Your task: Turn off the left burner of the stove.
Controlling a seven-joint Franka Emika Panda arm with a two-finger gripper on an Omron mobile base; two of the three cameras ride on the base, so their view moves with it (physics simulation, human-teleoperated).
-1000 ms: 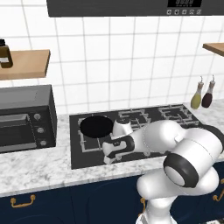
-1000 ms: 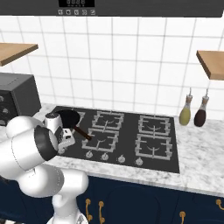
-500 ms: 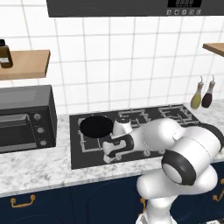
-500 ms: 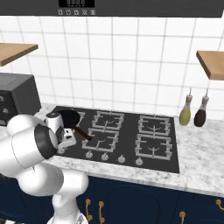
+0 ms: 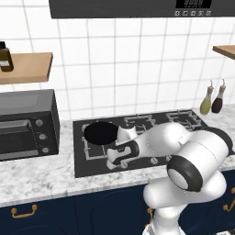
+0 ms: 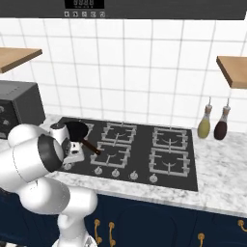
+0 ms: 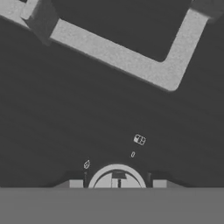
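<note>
Hand view: silver knob (image 7: 117, 177), grate corner (image 7: 131, 65) | left base: tool (image 5: 114, 161) low over stove (image 5: 82, 170) | grip unclear

bare black glass of the wide flat cooktop (image 7: 78, 113) lies open between the square grey metal grate (image 7: 131, 61) and a round silver knob (image 7: 117, 176) close below.

Stove (image 5: 92, 170) glossy blk glass, left burner (image 7: 127, 61) matt grey metal, marble-look counter (image 5: 36, 181).
</note>
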